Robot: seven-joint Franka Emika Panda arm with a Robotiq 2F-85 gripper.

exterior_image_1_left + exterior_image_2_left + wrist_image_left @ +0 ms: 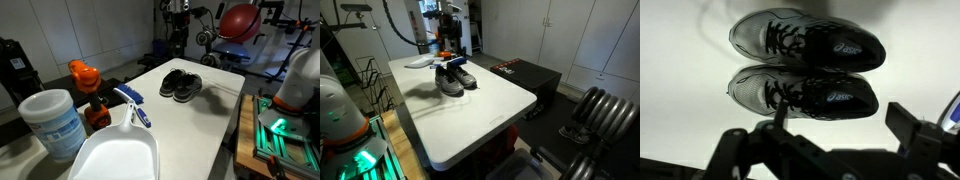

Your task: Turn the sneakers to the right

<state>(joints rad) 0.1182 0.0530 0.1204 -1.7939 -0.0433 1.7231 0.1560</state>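
The sneakers [181, 85] are a grey and black pair, side by side on the white table [215, 130]. They also show in the other exterior view [454, 77]. In the wrist view the sneakers [805, 70] fill the upper half, lying across the picture with the heels to the right. My gripper [840, 118] is open and empty. It hangs above the table just beside the nearer shoe, and its left finger overlaps that shoe's laces in the picture. The gripper itself shows in both exterior views.
A white dustpan [115, 155], a blue-handled brush [135, 108], an orange object [85, 75] and a white tub [55, 122] crowd one end of the table. A black box [520, 75] stands beside the table. Exercise gear and a red ball [238, 20] stand behind.
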